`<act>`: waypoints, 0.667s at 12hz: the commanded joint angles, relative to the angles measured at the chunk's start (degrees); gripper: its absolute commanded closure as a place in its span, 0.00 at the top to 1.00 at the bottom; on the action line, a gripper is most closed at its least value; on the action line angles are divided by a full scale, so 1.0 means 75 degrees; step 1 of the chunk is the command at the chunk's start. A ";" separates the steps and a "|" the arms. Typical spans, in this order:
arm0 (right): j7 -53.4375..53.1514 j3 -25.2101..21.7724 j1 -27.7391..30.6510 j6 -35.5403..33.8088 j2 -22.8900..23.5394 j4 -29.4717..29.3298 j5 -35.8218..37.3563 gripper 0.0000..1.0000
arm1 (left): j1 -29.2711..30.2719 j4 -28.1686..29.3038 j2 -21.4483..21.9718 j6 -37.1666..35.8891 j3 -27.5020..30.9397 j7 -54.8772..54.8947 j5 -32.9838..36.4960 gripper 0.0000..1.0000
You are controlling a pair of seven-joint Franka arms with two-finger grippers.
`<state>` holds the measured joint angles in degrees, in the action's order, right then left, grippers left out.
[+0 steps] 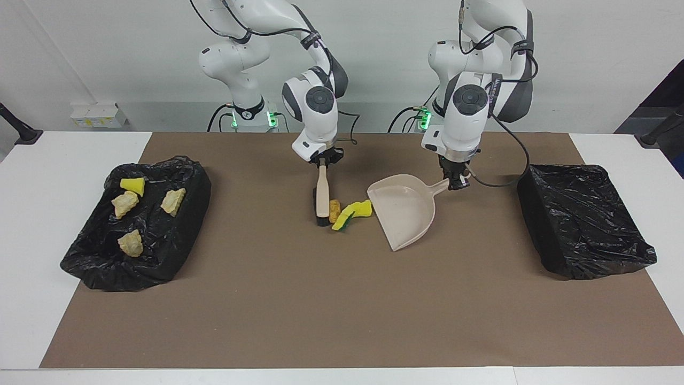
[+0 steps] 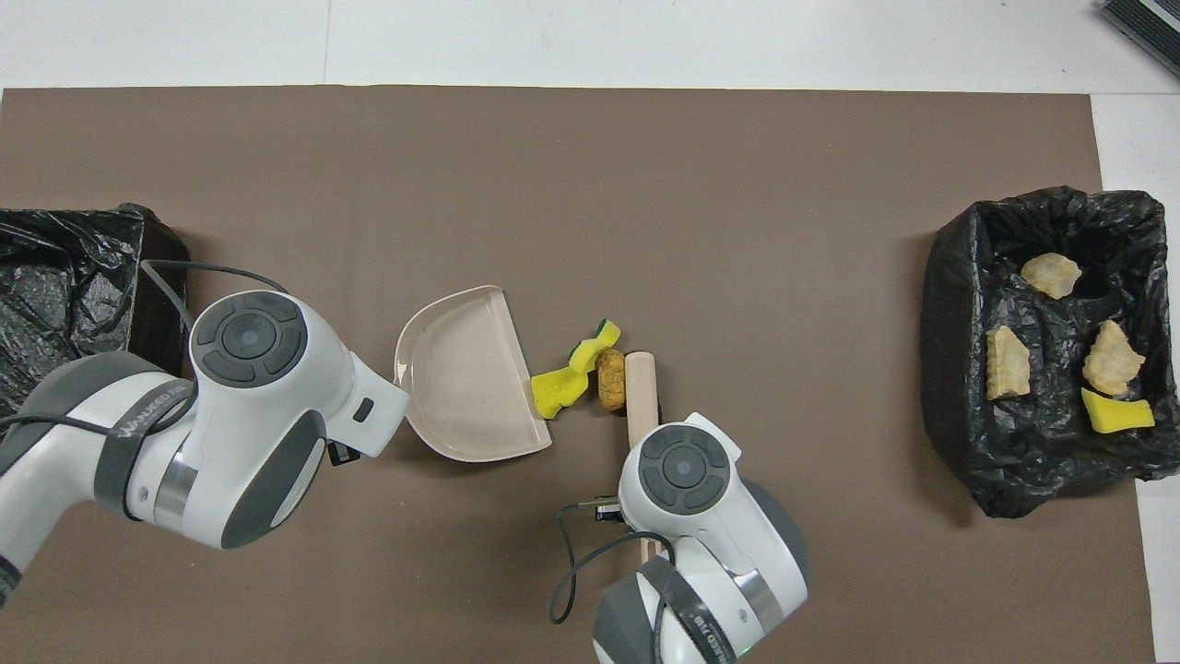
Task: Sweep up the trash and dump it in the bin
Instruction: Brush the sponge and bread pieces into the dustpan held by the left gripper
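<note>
Right end effector (image 1: 322,163) clamped on the brush (image 1: 322,199) handle, brush upright, bristles down on the brown mat (image 1: 342,310). Brush head touches the golden-brown nugget (image 1: 335,210), which sits against two yellow sponge pieces (image 1: 354,213).

Left end effector (image 1: 456,182) clamped on the dustpan (image 1: 403,211) handle – pan rests on the mat, open lip toward the trash. Sponge pieces touch the lip; one looks just over the edge in the overhead view (hard to confirm). Pan interior otherwise bare.

Containers:
- Black-lined bin (image 1: 139,224) at the right arm's end of the table (image 1: 32,214) holds four scraps – one yellow sponge wedge (image 1: 132,185) and three pale crusty chunks (image 1: 125,204), the wedge touching one of the chunks on the liner.
- Second black-lined bin (image 1: 582,219) at the left arm's end: no trash visible on it; whether its top is open I cannot tell.

Loose trash lies mid-mat, between brush and dustpan, well apart from both bins.
</note>
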<state>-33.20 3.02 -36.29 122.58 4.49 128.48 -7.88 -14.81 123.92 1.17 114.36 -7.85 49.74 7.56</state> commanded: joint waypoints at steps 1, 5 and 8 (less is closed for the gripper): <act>-0.0156 0.0008 -0.0642 0.0073 0.0525 -0.0757 -0.0575 0.00 | -0.0135 0.0282 0.0137 0.0279 0.0074 -0.0151 0.0011 0.00; -0.0062 0.0055 -0.1102 0.0190 0.0772 -0.1555 -0.1419 0.00 | -0.0042 0.0294 0.0137 0.0315 0.0074 -0.0221 -0.0024 0.00; -0.0203 -0.0015 -0.1068 -0.0392 0.0691 -0.1849 -0.1341 0.00 | -0.0030 0.0411 0.0172 0.0408 0.0074 -0.0268 -0.0198 0.00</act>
<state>-34.19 3.20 -45.50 122.42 9.29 116.53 -17.24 -14.75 124.85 1.21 115.34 -7.62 48.80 7.23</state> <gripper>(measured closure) 0.740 0.687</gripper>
